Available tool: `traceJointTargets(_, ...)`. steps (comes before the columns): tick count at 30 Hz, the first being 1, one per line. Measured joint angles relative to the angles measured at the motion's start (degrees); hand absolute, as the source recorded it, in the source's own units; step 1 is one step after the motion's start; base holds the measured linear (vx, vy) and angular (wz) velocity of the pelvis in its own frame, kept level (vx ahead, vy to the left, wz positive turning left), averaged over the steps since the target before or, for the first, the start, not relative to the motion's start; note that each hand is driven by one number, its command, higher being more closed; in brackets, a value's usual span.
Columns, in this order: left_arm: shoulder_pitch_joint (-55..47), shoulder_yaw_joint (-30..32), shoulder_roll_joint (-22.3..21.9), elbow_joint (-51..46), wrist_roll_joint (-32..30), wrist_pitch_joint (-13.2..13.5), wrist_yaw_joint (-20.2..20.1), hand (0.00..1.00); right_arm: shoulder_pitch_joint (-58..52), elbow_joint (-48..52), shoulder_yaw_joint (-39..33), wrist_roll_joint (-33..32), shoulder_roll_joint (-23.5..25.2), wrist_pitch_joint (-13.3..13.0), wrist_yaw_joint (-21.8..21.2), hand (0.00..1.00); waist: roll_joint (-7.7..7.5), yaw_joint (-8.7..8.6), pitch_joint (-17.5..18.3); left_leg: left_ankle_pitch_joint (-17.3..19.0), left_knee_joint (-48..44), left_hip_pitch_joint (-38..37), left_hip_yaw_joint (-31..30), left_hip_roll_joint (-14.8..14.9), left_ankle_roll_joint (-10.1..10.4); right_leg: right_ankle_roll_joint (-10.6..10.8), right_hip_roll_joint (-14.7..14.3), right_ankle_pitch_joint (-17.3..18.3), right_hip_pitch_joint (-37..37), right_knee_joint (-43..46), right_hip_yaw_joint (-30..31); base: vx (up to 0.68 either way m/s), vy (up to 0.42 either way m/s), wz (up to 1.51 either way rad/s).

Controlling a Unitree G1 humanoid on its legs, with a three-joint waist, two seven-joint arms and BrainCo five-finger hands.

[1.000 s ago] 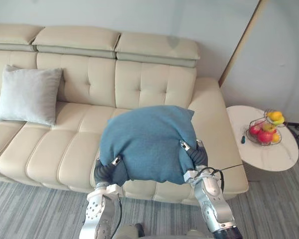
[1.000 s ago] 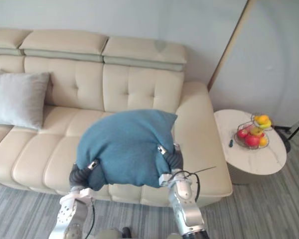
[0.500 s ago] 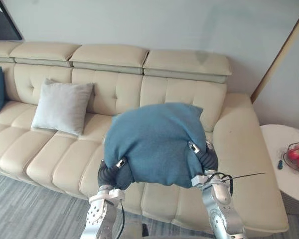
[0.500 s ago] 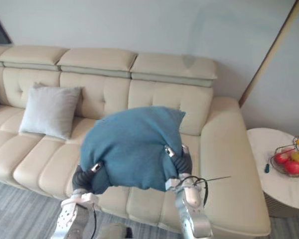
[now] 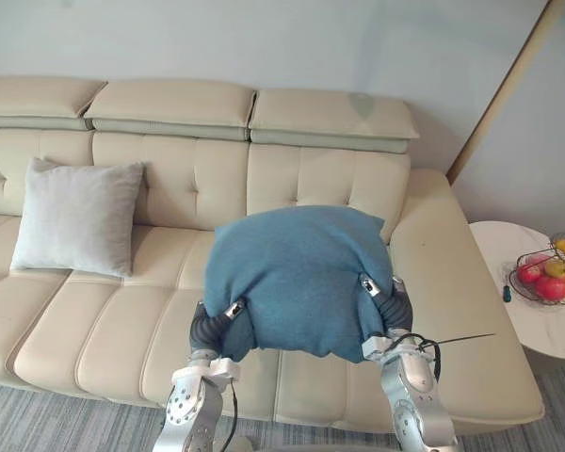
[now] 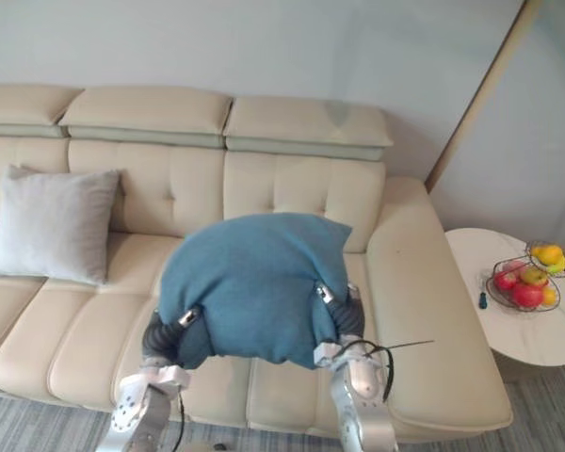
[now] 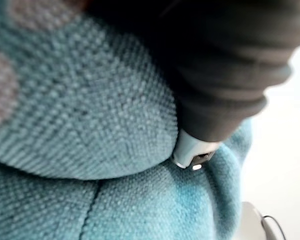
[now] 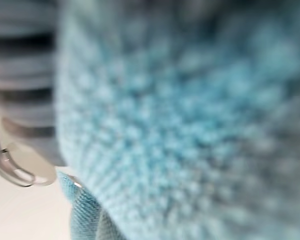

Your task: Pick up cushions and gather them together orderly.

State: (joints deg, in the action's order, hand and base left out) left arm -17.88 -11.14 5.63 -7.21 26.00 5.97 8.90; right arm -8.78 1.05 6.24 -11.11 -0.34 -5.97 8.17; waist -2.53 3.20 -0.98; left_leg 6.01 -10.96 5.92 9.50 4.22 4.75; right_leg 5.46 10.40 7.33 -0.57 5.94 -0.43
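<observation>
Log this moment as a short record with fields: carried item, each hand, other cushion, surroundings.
carried item: blue cushion, held above the sofa seat
left hand: at the cushion's lower left edge
right hand: at its lower right edge
other cushion: grey cushion, leaning on the sofa back, off to the left
surroundings: side table right of the sofa, bearing a fruit basket

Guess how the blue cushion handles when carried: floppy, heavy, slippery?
Probably soft and floppy: the blue cushion drapes and bulges over the left hand and right hand. Likely light for its bulk, as two hands at its lower edge carry it. Its coarse knit weave should grip rather than slip.
</observation>
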Motion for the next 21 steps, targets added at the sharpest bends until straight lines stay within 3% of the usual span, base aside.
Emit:
traceJointTargets(5,7.71,0.02,0.38,4.4,-1.31,-0.03,4.39,1.0,8.01,-5.41,0.37,4.47,-0.96,0.78,3.92,1.0,0.16,0.06,-0.39,-4.72,4.63,4.57,-0.39,0.85,0.28,-0.27,-1.57,-2.9,5.76,-1.44,0.58,-0.1,-0.052,-0.03)
traceJointTargets(9,21.57,-0.03,2.89,10.01,-1.72,0.03,9.46,1.0,18.66,-9.72,0.65,4.47,-2.21,0.9,8.65,1.0,0.94,0.25,-1.77,-8.22,6.24,10.61,-0.34,1.65,0.18,0.0,-2.52,-5.3,12.78,-1.28,1.26,-0.16,-0.015,-0.05)
traceJointTargets(14,45.04,-0.11,7.8,18.1,-3.97,0.93,16.37,1.0,35.14,-12.05,-0.49,6.19,-2.69,0.91,17.04,1.0,2.33,0.76,-5.5,-13.36,11.33,16.37,0.27,2.82,0.87,0.42,-3.87,-7.61,22.12,0.07,2.09,-0.17,-0.018,-0.11)
traceJointTargets(21,74.26,-1.15,10.23,30.99,-5.87,1.11,20.54,1.0,56.89,-18.66,-7.17,10.94,-5.16,0.86,26.28,1.0,4.46,0.73,-9.11,-19.46,16.21,23.27,-0.94,3.02,0.98,0.48,-4.57,-8.7,31.52,1.92,1.15,-0.05,-0.007,0.04)
